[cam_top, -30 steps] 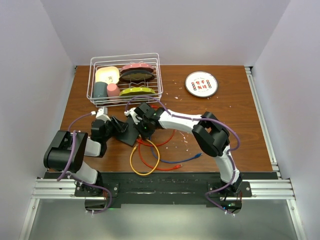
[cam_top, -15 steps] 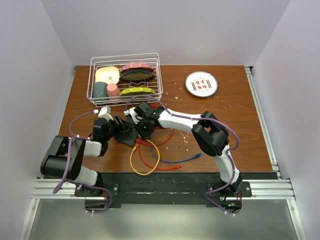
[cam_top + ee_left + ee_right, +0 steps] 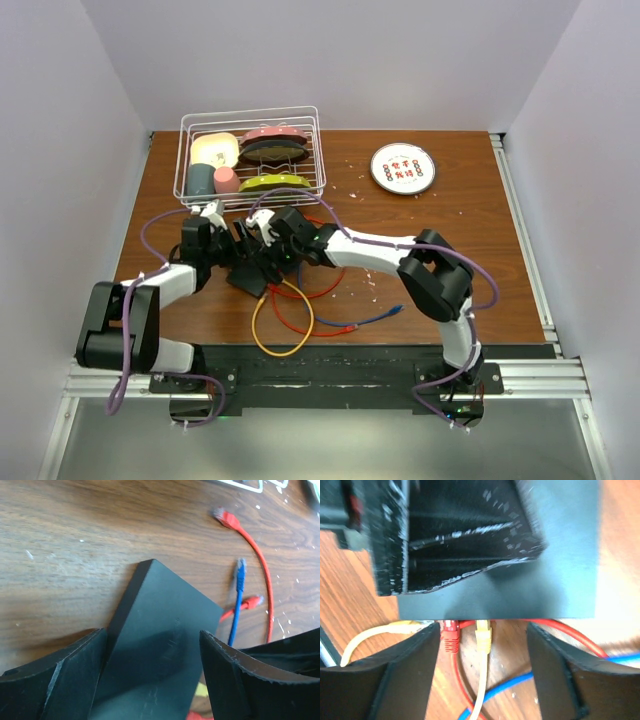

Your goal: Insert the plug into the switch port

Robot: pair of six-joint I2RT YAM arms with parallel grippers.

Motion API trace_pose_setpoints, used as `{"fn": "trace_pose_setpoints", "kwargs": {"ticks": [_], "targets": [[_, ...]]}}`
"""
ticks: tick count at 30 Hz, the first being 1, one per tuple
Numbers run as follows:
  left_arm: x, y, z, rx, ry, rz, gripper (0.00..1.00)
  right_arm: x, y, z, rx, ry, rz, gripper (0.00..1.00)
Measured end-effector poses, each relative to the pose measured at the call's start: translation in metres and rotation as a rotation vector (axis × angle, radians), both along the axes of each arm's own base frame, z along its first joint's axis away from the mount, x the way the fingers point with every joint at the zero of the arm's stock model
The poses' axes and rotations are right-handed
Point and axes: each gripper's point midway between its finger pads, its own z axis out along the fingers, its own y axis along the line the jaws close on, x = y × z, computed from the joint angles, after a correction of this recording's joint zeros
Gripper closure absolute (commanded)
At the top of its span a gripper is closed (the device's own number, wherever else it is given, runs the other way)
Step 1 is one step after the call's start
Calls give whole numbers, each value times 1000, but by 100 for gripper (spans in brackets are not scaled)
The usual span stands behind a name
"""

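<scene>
The switch (image 3: 165,645), a flat matte-black box, lies on the wooden table (image 3: 440,260) between the two arms. In the right wrist view its socket edge (image 3: 520,611) faces me. A yellow plug (image 3: 483,630) and a red plug (image 3: 450,636) both sit in that edge. My right gripper (image 3: 484,629) is open, one finger on each side of the two plugs, touching neither. My left gripper (image 3: 152,634) is open over the switch's far end, with the box between its fingers. In the top view both grippers (image 3: 238,248) (image 3: 268,260) meet over the switch (image 3: 248,278).
Loose yellow (image 3: 262,330), red (image 3: 320,290) and blue (image 3: 370,320) cables lie tangled near the front of the table. A wire basket (image 3: 250,112) of dishes stands at the back left. A round white disc (image 3: 403,168) lies at the back right. Crumbs dot the wood.
Both grippers have opened. The left arm has shifted, keeping its gripper over the same spot. The right gripper has shifted left over the switch.
</scene>
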Motion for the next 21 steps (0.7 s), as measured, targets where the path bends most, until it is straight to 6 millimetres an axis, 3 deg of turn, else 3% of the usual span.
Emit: {"fn": "trace_pose_setpoints", "kwargs": {"ticks": [3, 9, 13, 21], "targets": [[-3, 0, 11, 4, -12, -3, 19, 5, -1, 28, 37, -57, -39, 14], [-5, 2, 23, 10, -27, -1, 19, 18, -7, 73, 100, -137, -121, 16], [-9, 3, 25, 15, -18, 3, 19, 32, -21, 71, 95, -126, -214, 25], [-10, 4, 33, 18, -26, 6, 19, 78, -79, 49, 49, -40, -466, 35]]}}
